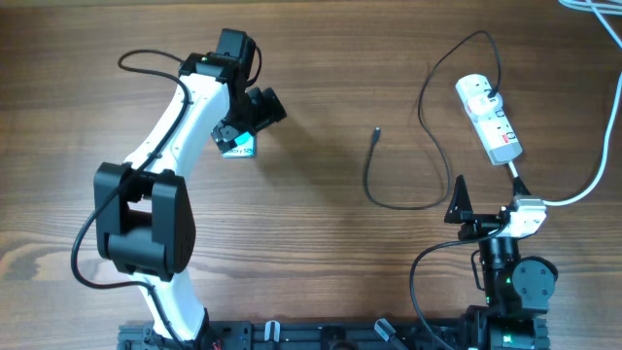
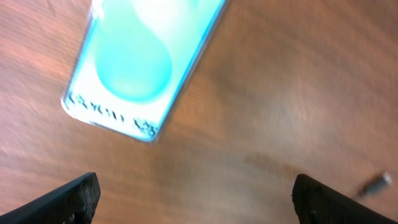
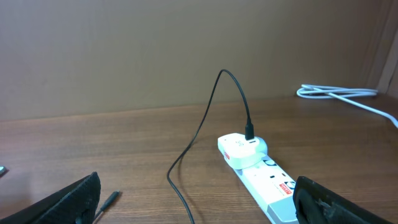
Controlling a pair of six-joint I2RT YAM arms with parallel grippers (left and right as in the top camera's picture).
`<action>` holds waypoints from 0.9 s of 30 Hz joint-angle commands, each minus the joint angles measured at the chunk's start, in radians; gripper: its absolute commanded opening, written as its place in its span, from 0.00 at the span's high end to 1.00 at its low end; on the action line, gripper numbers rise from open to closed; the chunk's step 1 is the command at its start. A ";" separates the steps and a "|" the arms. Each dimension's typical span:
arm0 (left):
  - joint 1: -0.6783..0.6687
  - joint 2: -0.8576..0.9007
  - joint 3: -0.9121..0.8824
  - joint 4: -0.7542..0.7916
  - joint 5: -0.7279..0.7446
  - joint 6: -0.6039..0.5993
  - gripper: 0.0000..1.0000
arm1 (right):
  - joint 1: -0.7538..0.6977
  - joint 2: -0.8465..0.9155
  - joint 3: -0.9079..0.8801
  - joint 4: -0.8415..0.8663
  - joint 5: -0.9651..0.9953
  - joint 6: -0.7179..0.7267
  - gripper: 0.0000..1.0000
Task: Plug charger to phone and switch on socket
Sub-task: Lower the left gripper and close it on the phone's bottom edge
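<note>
The phone (image 1: 239, 149), teal-screened with a white border, lies on the wooden table, mostly covered by my left gripper (image 1: 255, 112) hovering over it. In the blurred left wrist view the phone (image 2: 140, 59) sits ahead and to the left of the open left gripper (image 2: 196, 193), which holds nothing. The charger (image 1: 428, 126), a thin black cable, runs from the white plug (image 3: 242, 149) in the socket (image 1: 489, 119) and loops to its tip (image 1: 376, 133). My right gripper (image 1: 483, 212) stands open and empty just short of the socket (image 3: 267, 180), the charger tip (image 3: 109, 199) near its left finger.
A thicker white and light-blue cable (image 1: 583, 190) runs from the socket's grey end along the right side of the table and shows at the far right (image 3: 336, 93). A brown wall stands behind the table. The arm bases sit at the front edge.
</note>
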 commanded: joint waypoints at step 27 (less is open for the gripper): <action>-0.002 0.253 -0.009 0.106 -0.126 0.180 0.06 | -0.006 -0.005 -0.001 0.003 0.014 0.011 0.00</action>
